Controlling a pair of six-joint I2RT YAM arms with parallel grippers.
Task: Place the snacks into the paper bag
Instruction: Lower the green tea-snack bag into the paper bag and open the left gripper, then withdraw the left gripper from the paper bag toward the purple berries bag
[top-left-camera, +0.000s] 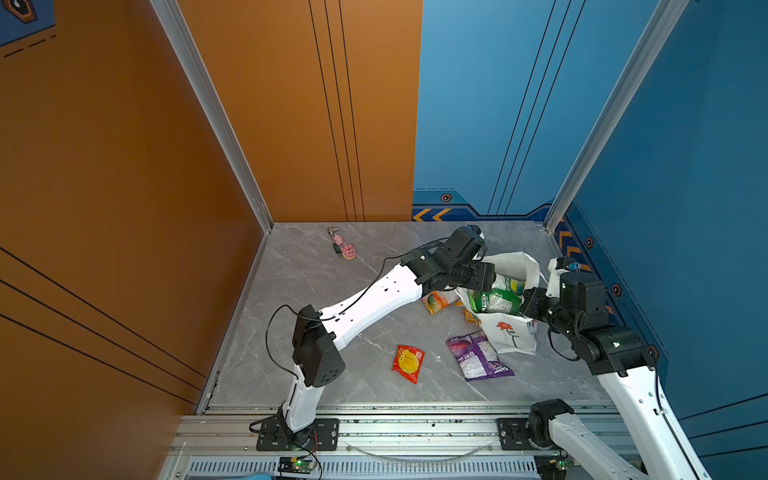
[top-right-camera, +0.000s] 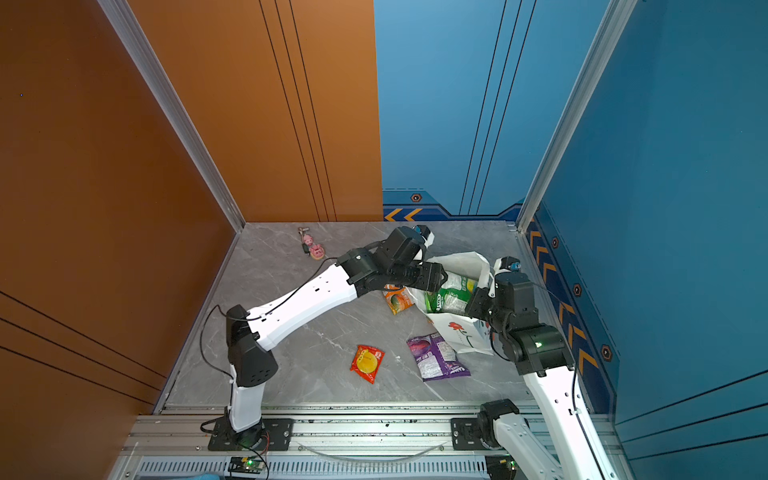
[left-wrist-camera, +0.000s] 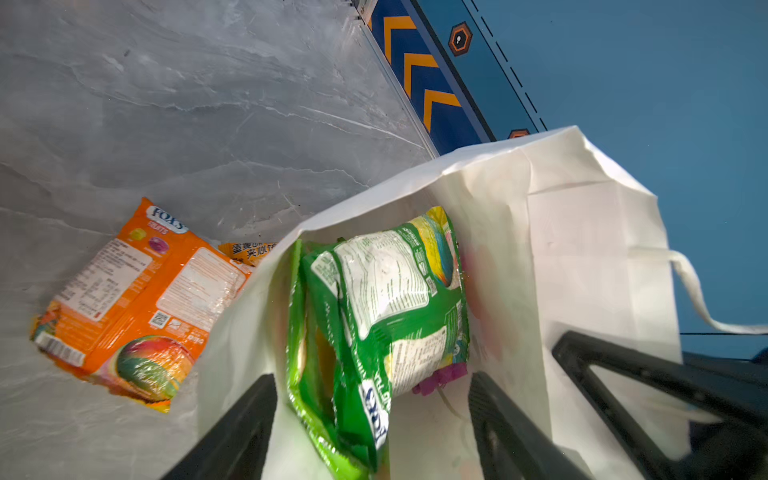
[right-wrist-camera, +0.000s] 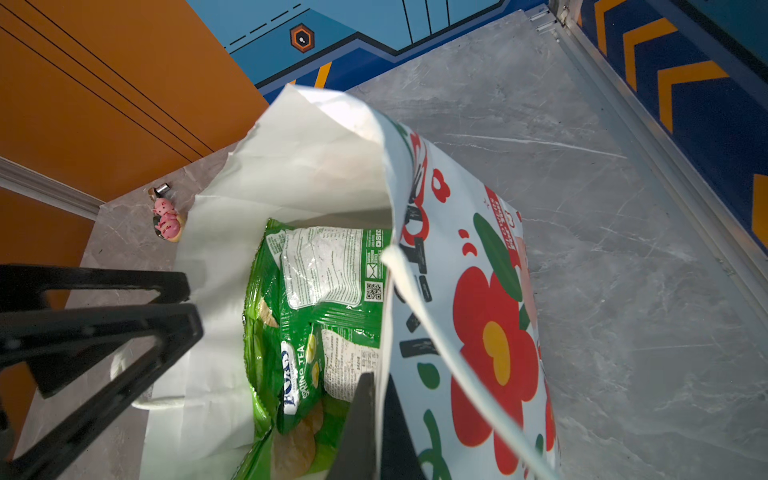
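The left end effector (left-wrist-camera: 372, 380) was seen released, its jaws spread wide above the green packet (left-wrist-camera: 390, 299) lying inside the paper bag (top-left-camera: 513, 332). The bag's rim was clenched by the right end effector (right-wrist-camera: 372, 399), toward the right side of the desk (top-left-camera: 332, 299). An orange packet (left-wrist-camera: 137, 299) was seen just beside the bag; a purple packet (top-left-camera: 478, 355) and a red-yellow packet (top-left-camera: 408, 362) were seen nearer the front edge.

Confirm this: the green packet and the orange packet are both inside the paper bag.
Not quite. Of the two, only the green packet is inside the paper bag. The orange packet lies on the table beside the bag, outside it, as the left wrist view shows.
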